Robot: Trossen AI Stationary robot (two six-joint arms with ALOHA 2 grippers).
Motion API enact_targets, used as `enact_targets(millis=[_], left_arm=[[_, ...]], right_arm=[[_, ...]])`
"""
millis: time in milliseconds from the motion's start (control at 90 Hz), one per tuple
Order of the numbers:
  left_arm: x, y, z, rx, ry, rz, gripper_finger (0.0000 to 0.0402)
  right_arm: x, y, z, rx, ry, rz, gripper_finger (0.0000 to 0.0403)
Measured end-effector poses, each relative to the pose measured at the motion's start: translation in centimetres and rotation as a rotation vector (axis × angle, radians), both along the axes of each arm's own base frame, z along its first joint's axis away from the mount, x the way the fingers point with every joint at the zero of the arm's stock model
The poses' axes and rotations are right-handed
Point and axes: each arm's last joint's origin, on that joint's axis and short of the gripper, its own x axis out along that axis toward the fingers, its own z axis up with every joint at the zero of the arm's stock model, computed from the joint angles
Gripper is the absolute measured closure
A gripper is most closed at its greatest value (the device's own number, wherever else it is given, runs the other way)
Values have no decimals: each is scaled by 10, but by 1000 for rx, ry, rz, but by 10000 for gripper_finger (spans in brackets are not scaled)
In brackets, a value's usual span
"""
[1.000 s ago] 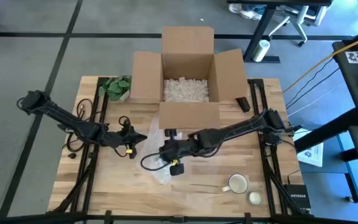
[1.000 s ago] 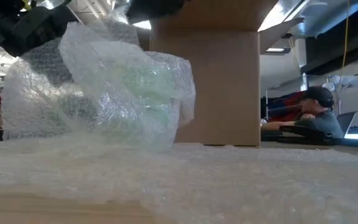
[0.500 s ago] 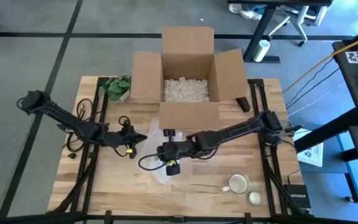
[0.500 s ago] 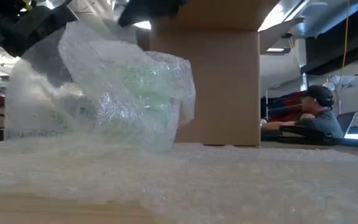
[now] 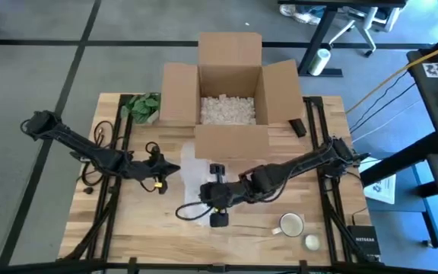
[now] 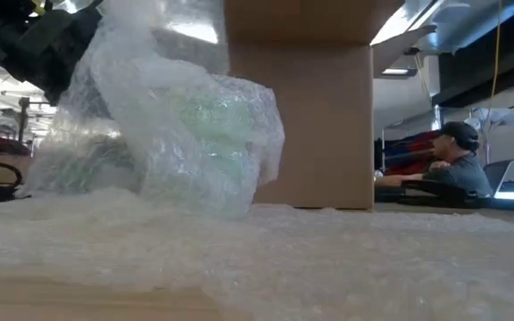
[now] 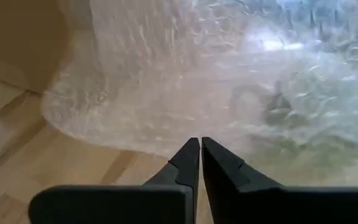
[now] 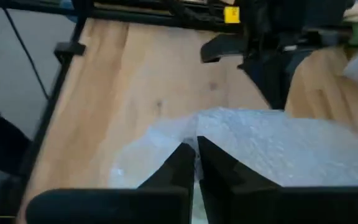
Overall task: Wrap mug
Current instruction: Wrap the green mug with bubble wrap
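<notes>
- The right gripper [image 5: 207, 207], clamping the clear bubble-wrap sheet [image 5: 192, 173], is now pulling it nearer (it was farther a moment ago).
- The left gripper [image 5: 175, 168] is waiting closed, empty, left of the sheet.

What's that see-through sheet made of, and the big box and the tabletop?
The sheet looks like clear plastic bubble wrap: glossy, translucent, and dotted with small bubbles. The box appears to be plain brown cardboard, matte, with folded-out flaps. The tabletop looks like light wood, with visible plank lines and grain.
</notes>
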Motion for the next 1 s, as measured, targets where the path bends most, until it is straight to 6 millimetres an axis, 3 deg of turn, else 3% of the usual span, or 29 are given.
enact_targets(millis=[144, 322, 578, 833, 1000], left_arm=[[0, 0, 0, -6, -4, 2, 402], [3, -2, 6, -31, -67, -18, 402], [9, -13, 26, -56, -234, -249, 402], [17, -18, 13, -96, -152, -310, 402], [34, -27, 16, -79, -112, -349, 402]], right_arm=[[-12, 8, -2, 114, 117, -58, 403], [-11, 12, -39, 226, 306, -120, 403], [3, 16, -83, 308, 463, -85, 403], [15, 14, -82, 339, 379, -49, 402], [17, 16, -77, 335, 343, -18, 391]])
